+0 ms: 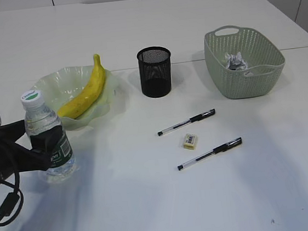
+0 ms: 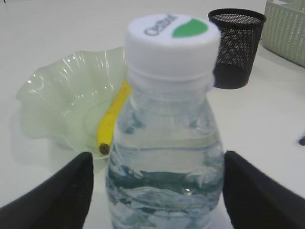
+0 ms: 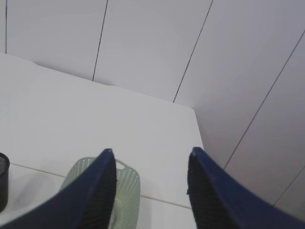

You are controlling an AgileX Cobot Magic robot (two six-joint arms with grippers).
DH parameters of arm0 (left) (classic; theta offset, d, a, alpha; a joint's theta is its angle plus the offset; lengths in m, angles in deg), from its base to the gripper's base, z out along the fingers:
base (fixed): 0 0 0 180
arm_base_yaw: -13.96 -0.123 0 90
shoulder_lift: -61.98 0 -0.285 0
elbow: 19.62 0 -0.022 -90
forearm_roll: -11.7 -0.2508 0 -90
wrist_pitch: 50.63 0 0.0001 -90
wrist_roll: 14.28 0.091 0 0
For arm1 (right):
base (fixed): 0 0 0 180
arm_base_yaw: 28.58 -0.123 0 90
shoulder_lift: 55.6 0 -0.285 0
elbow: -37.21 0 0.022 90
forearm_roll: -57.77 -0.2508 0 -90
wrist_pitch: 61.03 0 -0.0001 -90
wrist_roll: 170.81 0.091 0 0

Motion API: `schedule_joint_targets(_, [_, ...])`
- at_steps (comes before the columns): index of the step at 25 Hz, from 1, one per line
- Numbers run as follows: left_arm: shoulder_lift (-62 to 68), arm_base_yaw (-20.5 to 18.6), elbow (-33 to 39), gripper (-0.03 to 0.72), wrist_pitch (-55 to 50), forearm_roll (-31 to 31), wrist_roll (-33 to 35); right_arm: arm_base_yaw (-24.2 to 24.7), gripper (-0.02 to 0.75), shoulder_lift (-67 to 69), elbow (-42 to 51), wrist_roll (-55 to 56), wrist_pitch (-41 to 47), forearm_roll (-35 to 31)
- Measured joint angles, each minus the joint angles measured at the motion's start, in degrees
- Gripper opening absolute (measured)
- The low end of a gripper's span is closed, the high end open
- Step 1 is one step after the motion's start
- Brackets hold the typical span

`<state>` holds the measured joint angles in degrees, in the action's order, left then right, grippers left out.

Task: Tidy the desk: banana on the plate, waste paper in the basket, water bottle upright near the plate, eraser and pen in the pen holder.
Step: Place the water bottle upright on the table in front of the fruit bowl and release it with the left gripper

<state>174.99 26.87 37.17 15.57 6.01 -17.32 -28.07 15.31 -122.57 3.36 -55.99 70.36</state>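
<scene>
Nearest the camera, at the near left, the bottle point(image 1: 48, 138) stands upright on the white tabletop point(image 1: 152, 204), just beside the plate point(image 1: 52, 87). Left gripper point(image 2: 155, 188) has its jaws spread wide either side of the bottle; in the wrist view both fingers stand clear of it, so it appears to grip nothing. The banana point(image 1: 84, 94) already lies on the plate, and crumpled paper point(image 1: 235, 61) sits in the basket point(image 1: 244, 62) at the far right. Those steps look done. Left to do: two pens point(image 1: 187, 123) and the eraser point(image 1: 189, 140) lie loose in the middle, nearer than the black mesh holder point(image 1: 155, 71). Right gripper point(image 3: 151, 188) shows only in its own view, raised well short of the basket, half open and empty. Whether the holder is empty cannot be seen.
</scene>
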Motion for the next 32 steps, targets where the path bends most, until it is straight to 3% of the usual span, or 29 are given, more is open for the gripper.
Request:
schedule_joint_targets(8, [0.00, 0.00, 0.00, 0.613, 0.00, 0.00, -4.22, 0.00, 0.368, 0.00, 0.00, 0.00, 0.00, 0.00])
schedule_joint_targets(32, [-16.80, 0.00, 0.27, 0.601, 0.00, -2.54, -1.19, 0.00, 0.368, 0.00, 0.00, 0.00, -0.11, 0.00])
